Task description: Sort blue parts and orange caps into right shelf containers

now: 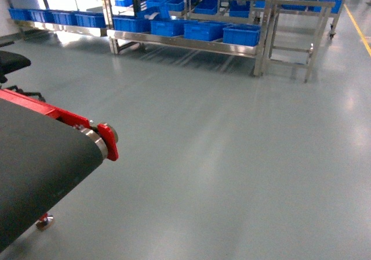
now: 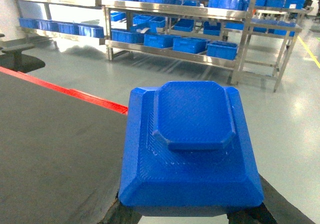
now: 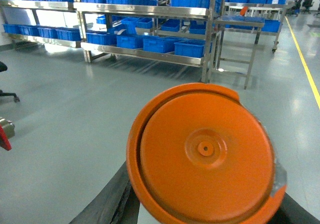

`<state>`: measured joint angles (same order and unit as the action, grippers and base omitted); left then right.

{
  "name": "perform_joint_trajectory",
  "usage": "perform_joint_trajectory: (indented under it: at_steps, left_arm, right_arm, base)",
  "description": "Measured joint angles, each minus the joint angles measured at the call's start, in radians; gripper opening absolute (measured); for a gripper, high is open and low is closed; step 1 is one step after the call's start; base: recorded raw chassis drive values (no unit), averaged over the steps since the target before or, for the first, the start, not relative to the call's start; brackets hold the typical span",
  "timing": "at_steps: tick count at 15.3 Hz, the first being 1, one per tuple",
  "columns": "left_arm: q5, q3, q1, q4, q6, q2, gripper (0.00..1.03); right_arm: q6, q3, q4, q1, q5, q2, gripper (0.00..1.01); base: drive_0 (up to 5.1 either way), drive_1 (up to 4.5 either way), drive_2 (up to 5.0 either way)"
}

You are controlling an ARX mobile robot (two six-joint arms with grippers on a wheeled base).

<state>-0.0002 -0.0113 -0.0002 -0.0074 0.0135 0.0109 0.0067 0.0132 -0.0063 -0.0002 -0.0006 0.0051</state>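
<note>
1. The left end effector [image 2: 190, 216] is closed around a blue part [image 2: 190, 149]; only the dark tips of its fingers show under the piece at the bottom of the left wrist view.
2. The right end effector [image 3: 202, 219] grips an orange cap [image 3: 202, 156], its flat round face turned to the wrist camera and hiding most of the fingers.
3. Neither end effector shows in the head view; both are held up, but just how high cannot be told.
4. The blue part is blocky, with sloped shoulders and a raised eight-sided top; no long axis stands out. The cap is a round disc with a stepped rim and a small hub in the middle.
5. Beside the left arm lies a dark conveyor belt [image 1: 35, 173] with a red edge rail [image 1: 69, 118].
6. The blue crates [image 1: 240, 35] sit on a steel shelf [image 1: 185, 42] straight ahead, well apart from both arms across bare grey floor [image 1: 232, 155]. Both loads face them; the right arm looks slightly nearer the right-hand shelves.
7. The base probably has to drive forward before either piece can be dropped in.
</note>
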Motion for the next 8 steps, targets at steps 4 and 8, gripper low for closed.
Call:
perform_joint_trajectory:
  at_steps: [4,8]
  left_arm:
    - [0.0,0.0,0.0,0.0,0.0,0.0,0.41]
    - [0.0,0.0,0.0,0.0,0.0,0.0,0.41]
  right_arm:
    - [0.0,0.0,0.0,0.0,0.0,0.0,0.45]
    - [0.0,0.0,0.0,0.0,0.0,0.0,0.45]
  base:
    - [-1.6,-1.58,-1.6]
    - [-1.6,-1.58,-1.6]
